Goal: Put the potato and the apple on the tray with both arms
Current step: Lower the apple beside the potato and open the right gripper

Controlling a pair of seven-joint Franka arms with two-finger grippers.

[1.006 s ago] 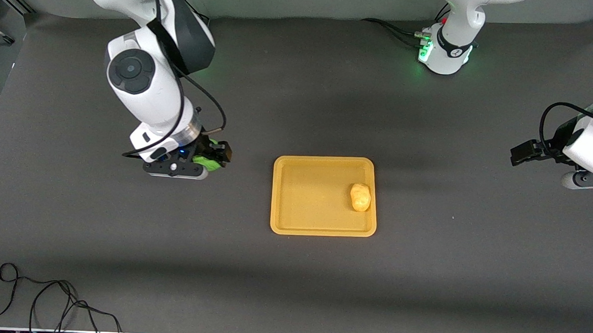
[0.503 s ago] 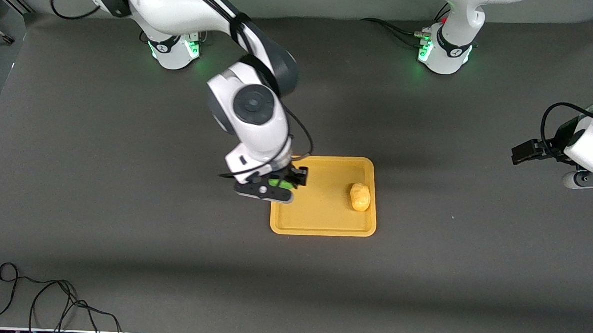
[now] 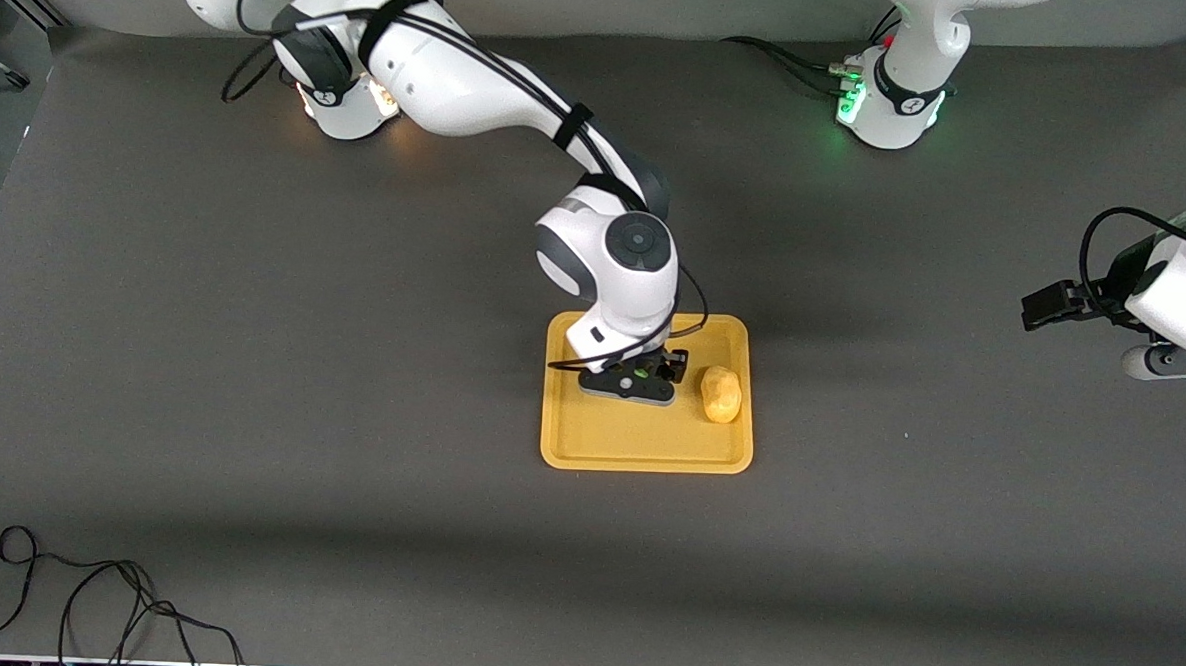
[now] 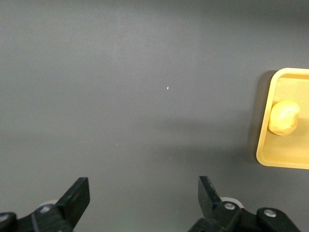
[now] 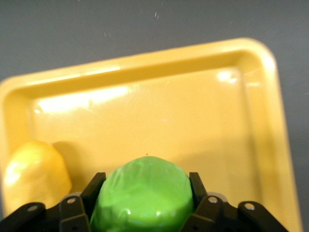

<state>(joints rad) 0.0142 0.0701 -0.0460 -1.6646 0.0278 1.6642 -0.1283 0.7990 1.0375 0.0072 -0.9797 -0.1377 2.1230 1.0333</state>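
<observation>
My right gripper (image 3: 651, 378) is over the middle of the yellow-orange tray (image 3: 638, 445), shut on the bright-green apple (image 5: 145, 193). In the right wrist view the apple fills the gap between the two black fingers (image 5: 95, 186) of the gripper (image 5: 147, 181), low over the tray floor (image 5: 193, 121). The potato (image 3: 720, 395) lies on the tray at its end toward the left arm, beside the gripper, and also shows in the right wrist view (image 5: 34, 174). My left gripper (image 3: 1045, 305) waits open and empty over bare table at the left arm's end; its own view (image 4: 142, 188) shows the tray (image 4: 264, 140) and potato (image 4: 284, 117).
The dark grey table mat (image 3: 249, 408) surrounds the tray. A loose black cable (image 3: 91, 601) lies near the table's front edge at the right arm's end. The arm bases (image 3: 888, 106) stand along the edge farthest from the front camera.
My right arm has carried the apple from over the bare table at its own end to over the middle of the tray. The left arm and the potato have not moved.
</observation>
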